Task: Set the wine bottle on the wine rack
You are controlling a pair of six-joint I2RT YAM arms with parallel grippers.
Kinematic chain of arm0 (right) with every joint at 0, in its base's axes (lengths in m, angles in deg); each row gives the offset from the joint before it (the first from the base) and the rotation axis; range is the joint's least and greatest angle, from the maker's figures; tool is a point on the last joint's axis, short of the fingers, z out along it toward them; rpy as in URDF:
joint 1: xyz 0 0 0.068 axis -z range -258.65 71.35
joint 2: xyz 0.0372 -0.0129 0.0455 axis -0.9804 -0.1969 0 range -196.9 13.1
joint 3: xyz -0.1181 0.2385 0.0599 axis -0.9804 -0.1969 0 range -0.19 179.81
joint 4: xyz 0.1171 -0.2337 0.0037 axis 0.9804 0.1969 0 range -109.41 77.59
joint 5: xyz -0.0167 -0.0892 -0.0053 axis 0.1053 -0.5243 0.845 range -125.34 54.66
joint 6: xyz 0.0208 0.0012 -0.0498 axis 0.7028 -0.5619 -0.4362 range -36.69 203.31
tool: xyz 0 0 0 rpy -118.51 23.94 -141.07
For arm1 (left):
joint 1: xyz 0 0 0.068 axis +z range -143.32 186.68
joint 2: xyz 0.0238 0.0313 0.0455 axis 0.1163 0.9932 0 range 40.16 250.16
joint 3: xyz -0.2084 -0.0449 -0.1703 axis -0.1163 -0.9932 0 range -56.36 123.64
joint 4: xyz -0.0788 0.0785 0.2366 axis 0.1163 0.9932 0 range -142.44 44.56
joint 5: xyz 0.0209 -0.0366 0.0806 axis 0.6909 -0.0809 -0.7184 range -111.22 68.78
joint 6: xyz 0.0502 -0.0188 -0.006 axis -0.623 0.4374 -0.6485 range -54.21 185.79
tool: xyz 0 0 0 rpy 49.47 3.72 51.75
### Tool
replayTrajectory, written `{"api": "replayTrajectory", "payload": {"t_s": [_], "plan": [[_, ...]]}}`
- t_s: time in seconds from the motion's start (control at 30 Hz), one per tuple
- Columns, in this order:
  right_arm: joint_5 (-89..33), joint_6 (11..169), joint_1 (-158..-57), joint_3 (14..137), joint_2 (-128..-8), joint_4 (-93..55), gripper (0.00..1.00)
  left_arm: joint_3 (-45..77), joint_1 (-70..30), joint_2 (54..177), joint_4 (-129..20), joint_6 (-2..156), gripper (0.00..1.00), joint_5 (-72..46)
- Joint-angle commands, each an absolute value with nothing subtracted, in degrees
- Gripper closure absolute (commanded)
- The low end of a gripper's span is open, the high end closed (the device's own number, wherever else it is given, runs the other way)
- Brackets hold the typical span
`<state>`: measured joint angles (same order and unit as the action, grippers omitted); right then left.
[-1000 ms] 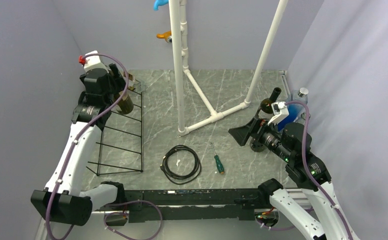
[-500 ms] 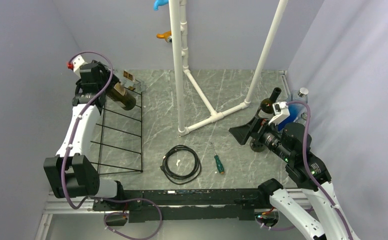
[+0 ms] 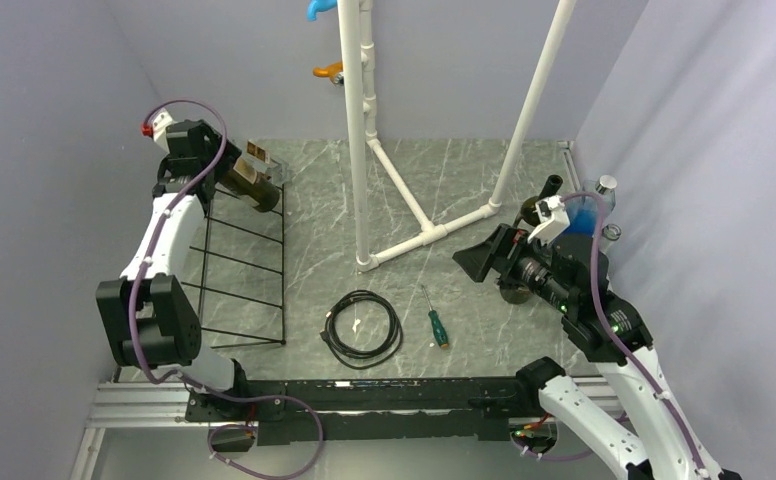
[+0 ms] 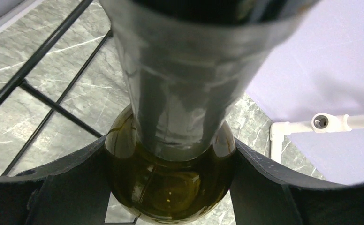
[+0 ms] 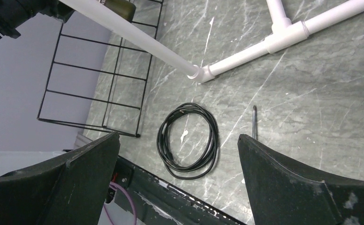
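Note:
The wine bottle, dark olive glass with a foil neck, hangs tilted over the far top corner of the black wire wine rack. My left gripper is shut on it. In the left wrist view the bottle's shoulder fills the gap between both fingers, with the rack's bars below. My right gripper hovers open at the right, well away from the rack. Nothing sits between its fingers, and the rack shows beyond them.
A white pipe frame stands mid-table with its foot reaching right. A coiled black cable and a green-handled screwdriver lie near the front. A dark bottle and a blue bottle stand behind my right arm. Walls close in on both sides.
My left arm has swung back toward the left wall, carrying the bottle down to the rack's far top corner and tilting it flatter. My right gripper has drifted slightly left.

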<state>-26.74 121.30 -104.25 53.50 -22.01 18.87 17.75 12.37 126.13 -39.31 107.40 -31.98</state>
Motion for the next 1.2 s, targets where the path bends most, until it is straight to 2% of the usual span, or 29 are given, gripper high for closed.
{"api": "replayTrajectory", "payload": {"t_s": [0.0,0.5,1.03,1.17], "plan": [[-27.78,121.38,-104.55,56.32,-23.76,17.64,0.00,21.96,12.75,127.56,-50.43,110.81,1.00,-29.77],[-27.55,119.62,-104.57,58.11,-29.24,16.70,0.00,15.35,12.74,132.66,-64.88,113.78,1.00,-34.03],[-28.83,121.77,-104.57,60.78,-32.07,17.19,0.01,12.60,12.75,134.32,-61.45,114.19,1.00,-33.63],[-29.03,122.03,-104.57,65.74,-32.59,19.34,0.01,14.05,12.70,135.82,-58.24,112.83,0.90,-31.32]]}}
